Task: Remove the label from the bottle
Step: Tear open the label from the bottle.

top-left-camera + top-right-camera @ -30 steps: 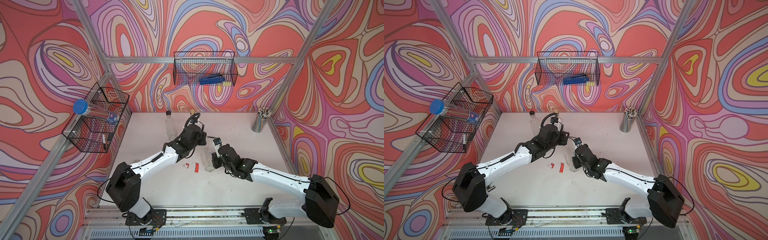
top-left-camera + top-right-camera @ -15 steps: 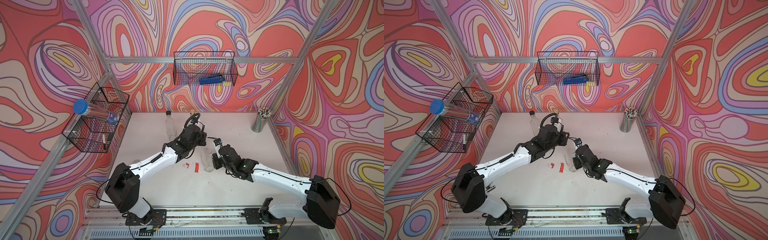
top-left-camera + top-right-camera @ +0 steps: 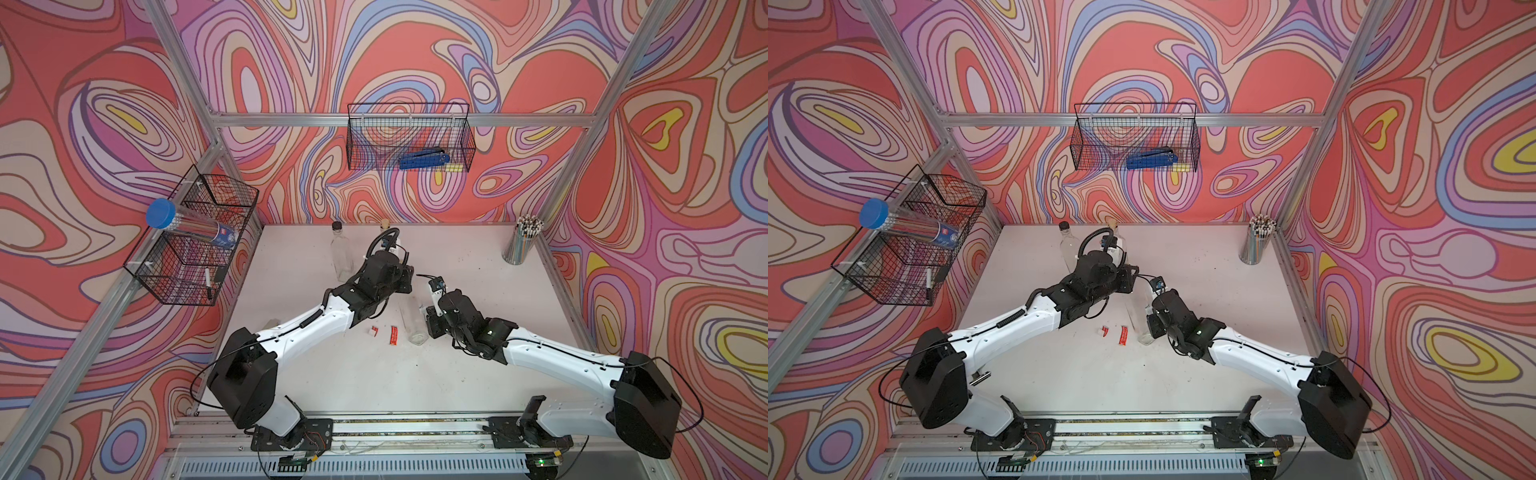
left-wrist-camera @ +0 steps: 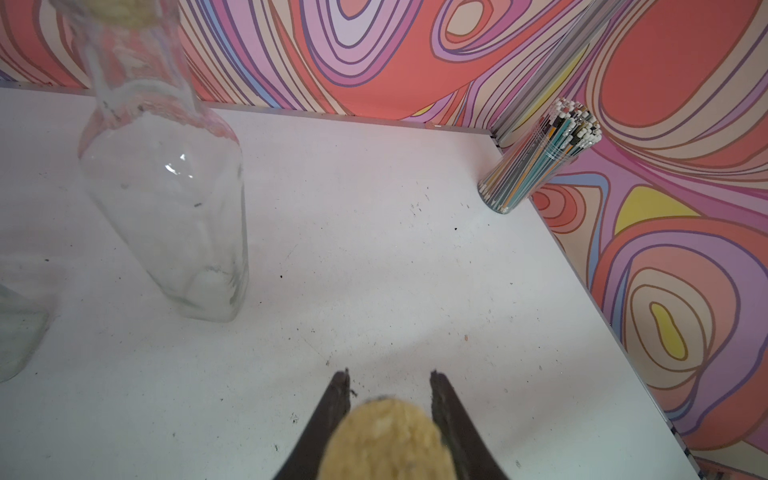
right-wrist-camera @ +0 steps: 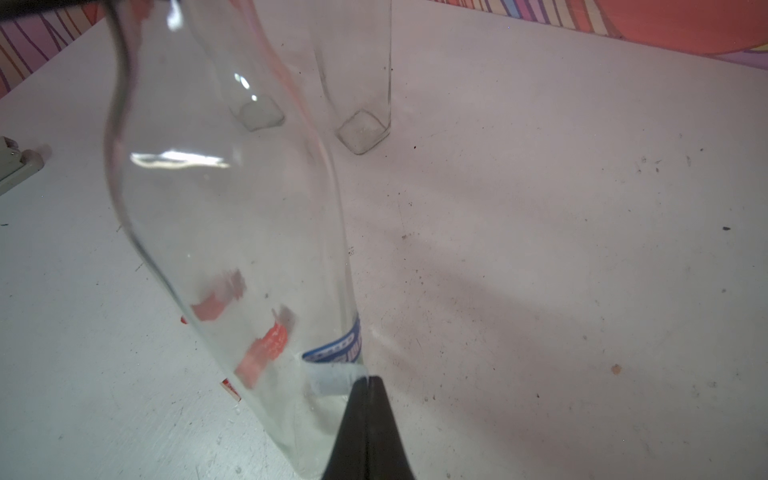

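Note:
A clear glass bottle (image 3: pixel 409 316) (image 3: pixel 1138 316) is held tilted above the white table, its base down. My left gripper (image 3: pixel 409 286) (image 4: pixel 388 374) is shut on the bottle's cork top (image 4: pixel 386 440), which fills the gap between its fingers. The bottle (image 5: pixel 232 208) carries a blue-and-white label (image 5: pixel 336 365) low on its side, with one pale flap lifted off the glass. My right gripper (image 3: pixel 427 328) (image 5: pixel 368 379) is shut at the tip of that flap. Torn red label pieces (image 3: pixel 393 335) (image 3: pixel 1122 335) lie on the table.
Two more clear bottles stand at the back, one with a black cap (image 3: pixel 341 257) and one with a cork (image 4: pixel 166 199). A cup of pencils (image 3: pixel 521 243) (image 4: pixel 540 158) stands in the back right corner. Wire baskets (image 3: pixel 195 241) hang on the walls.

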